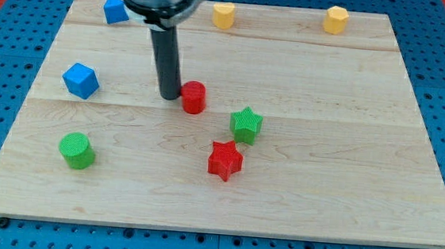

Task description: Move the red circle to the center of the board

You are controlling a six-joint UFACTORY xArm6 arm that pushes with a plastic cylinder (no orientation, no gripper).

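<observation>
Where the rod comes down, my tip (168,97) sits just at the view's left of the red circle (194,97), touching or nearly so; contact cannot be told for sure. No gripper on this arm, only the straight dark rod, so nothing is held. Red circle stands on the tabletop (348,150) slightly left of the board's middle and a little toward the view's top. Green star (245,125) lies near it, lower right; red star (224,160) below that. Green cylinder (76,150) at lower left. Blue cube (80,80) at left, second blue block (115,9) at top left. Two yellow blocks (224,15) (336,19) along the top edge.
</observation>
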